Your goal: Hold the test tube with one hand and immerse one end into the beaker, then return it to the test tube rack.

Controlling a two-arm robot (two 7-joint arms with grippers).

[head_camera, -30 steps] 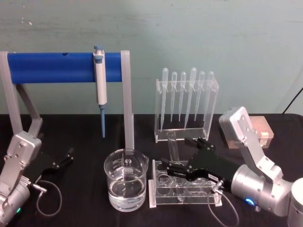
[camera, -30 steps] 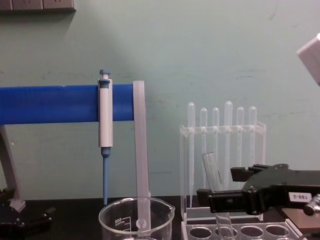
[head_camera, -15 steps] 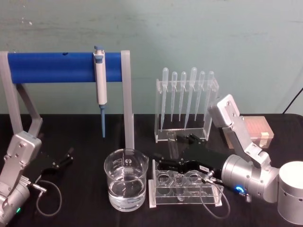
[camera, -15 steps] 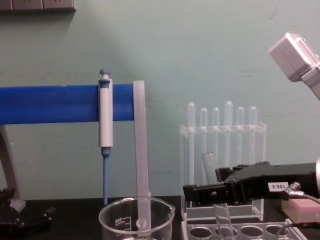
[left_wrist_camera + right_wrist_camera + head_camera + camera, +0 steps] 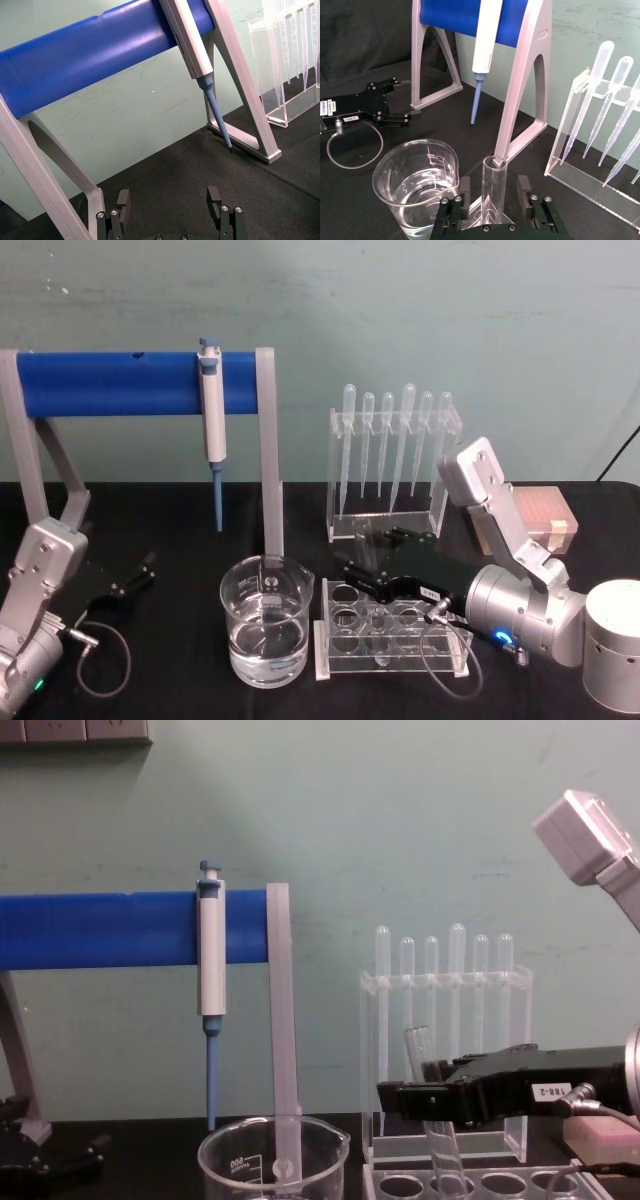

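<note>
The test tube (image 5: 362,545) leans in the clear rack (image 5: 330,665), its open rim up, and in the chest view the test tube (image 5: 424,1060) rises above the black fingers. My right gripper (image 5: 372,558) is level with its upper part. In the right wrist view the test tube (image 5: 494,192) stands between the two fingers (image 5: 464,192) with a gap on each side, so this gripper (image 5: 494,200) is open. The beaker (image 5: 265,625), part full of water, sits left of the rack; the same beaker (image 5: 415,182) lies beside the tube. My left gripper (image 5: 132,578) rests open at the far left.
A blue bar on grey legs (image 5: 110,382) carries a blue-and-white pipettor (image 5: 211,420) behind the beaker. A clear stand with several pipettes (image 5: 392,465) is behind the rack. A pink box (image 5: 545,515) and a white cylinder (image 5: 612,640) are at the right.
My right gripper moved sideways to the test tube. Its fingers are now closing on the tube. The left arm has not moved.
</note>
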